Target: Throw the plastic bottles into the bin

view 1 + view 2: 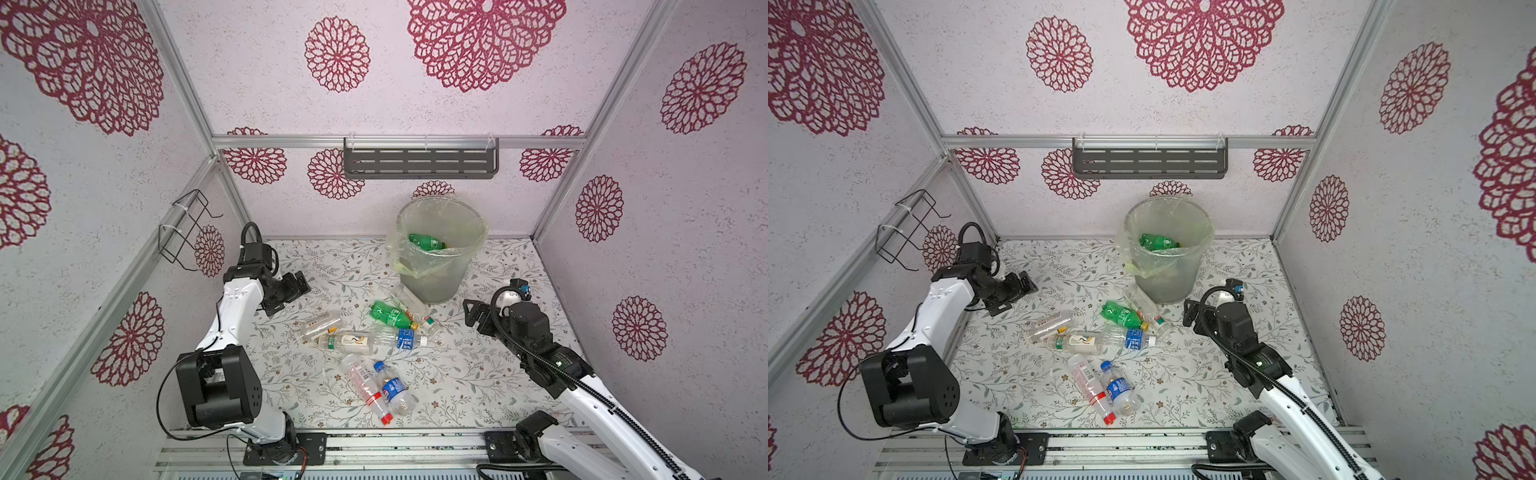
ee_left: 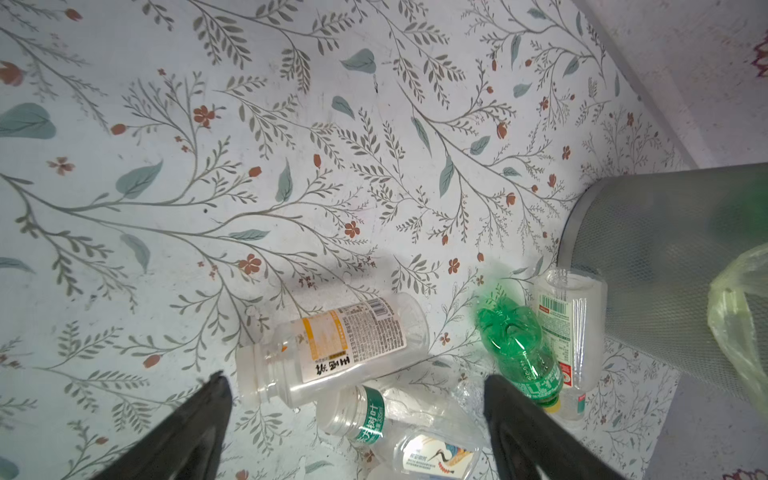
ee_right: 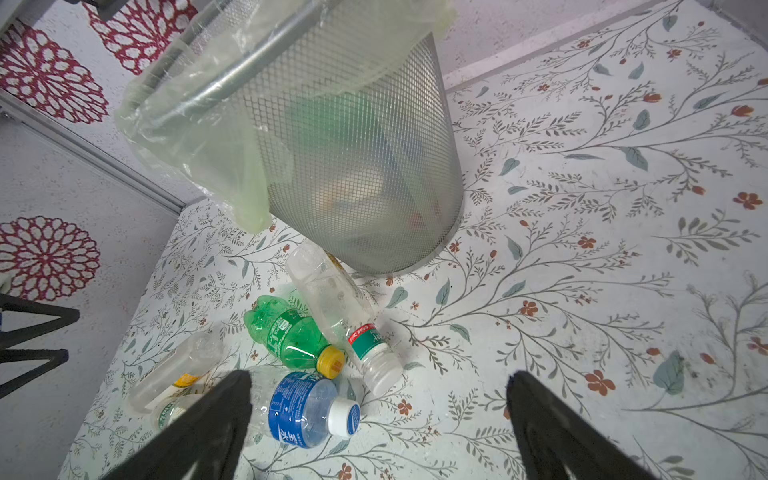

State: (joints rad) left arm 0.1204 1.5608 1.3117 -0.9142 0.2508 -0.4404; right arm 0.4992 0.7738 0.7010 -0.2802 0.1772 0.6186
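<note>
Blue-label bottle (image 3: 307, 409): below right gripper (image 3: 380, 376), jaws wide and empty, nearer one finger; long axis runs finger to finger. Left gripper (image 2: 355, 382), likewise wide, farther.

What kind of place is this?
Most likely a robot test cell, not a real room: an aluminium frame holds wallpapered panels, two robot arms stand on a rail, and plastic bottles lie beside a bin.

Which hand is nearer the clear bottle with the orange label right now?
Left. The left hand hangs open just behind and left of the orange-label bottle. The right hand, also open, is far off to its right, beside the bin.
</note>
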